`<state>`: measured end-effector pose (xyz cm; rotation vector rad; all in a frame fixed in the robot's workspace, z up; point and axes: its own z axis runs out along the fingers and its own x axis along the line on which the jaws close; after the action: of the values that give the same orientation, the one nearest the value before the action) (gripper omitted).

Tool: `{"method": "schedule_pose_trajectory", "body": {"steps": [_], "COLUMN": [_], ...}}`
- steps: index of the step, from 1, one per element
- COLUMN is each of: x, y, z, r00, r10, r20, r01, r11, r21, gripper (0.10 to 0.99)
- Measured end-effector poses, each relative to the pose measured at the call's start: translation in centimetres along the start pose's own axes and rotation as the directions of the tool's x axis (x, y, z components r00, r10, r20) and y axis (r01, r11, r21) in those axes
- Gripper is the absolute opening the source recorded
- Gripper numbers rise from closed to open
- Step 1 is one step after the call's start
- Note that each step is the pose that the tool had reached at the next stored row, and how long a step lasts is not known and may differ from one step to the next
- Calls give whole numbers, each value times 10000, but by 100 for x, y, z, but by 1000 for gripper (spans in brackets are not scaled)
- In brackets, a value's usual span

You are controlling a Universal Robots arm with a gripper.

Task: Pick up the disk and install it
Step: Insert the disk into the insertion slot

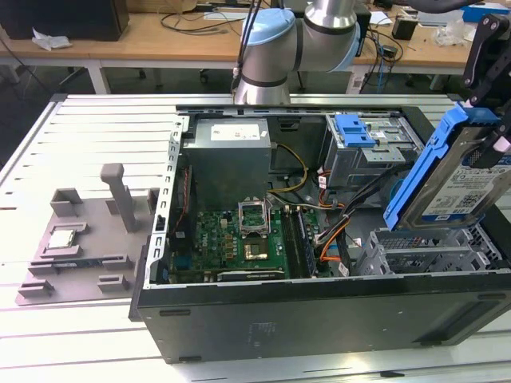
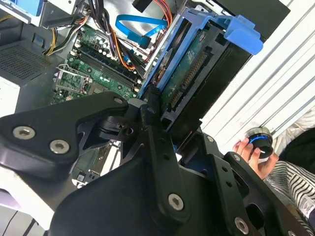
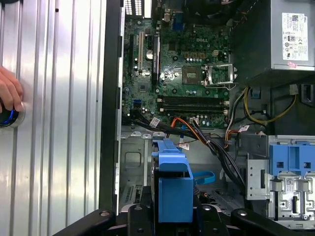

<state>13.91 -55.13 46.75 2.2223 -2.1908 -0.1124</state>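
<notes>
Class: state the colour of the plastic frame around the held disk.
Blue. The frame on the disk shows best in the exterior view.

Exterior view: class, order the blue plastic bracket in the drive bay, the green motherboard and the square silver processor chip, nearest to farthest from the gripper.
1. Blue plastic bracket, exterior view's right, closest to the gripper holding the blue-framed silver disk.
2. Green motherboard, centre of the view.
3. Square silver processor chip, far at the exterior view's left.

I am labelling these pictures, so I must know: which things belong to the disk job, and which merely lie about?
Job: the disk, gripped by the gripper; the open computer case.
Lying about: the grey tray with the small chip; a hand on a knob.
</notes>
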Motion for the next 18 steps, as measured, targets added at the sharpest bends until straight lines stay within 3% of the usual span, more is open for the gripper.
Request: {"method": "schedule_pose_trajectory", "body": {"steps": [1,2,8,10,18], "x": [0,1,4,6,12], "y": [0,-1,-13,-16,-19], "z": [2,13,116,164,321], "r00": [10000,9999,9995,9982,9982], "r10": [5,63,318,586,587], "r20": [-2,-88,-80,-143,-144], "r01": [-5,-63,-318,-586,-586], "r11": [10000,10000,9995,9983,9983], "r21": [0,0,8,19,20], "gripper": [365,365,365,365,365]}}
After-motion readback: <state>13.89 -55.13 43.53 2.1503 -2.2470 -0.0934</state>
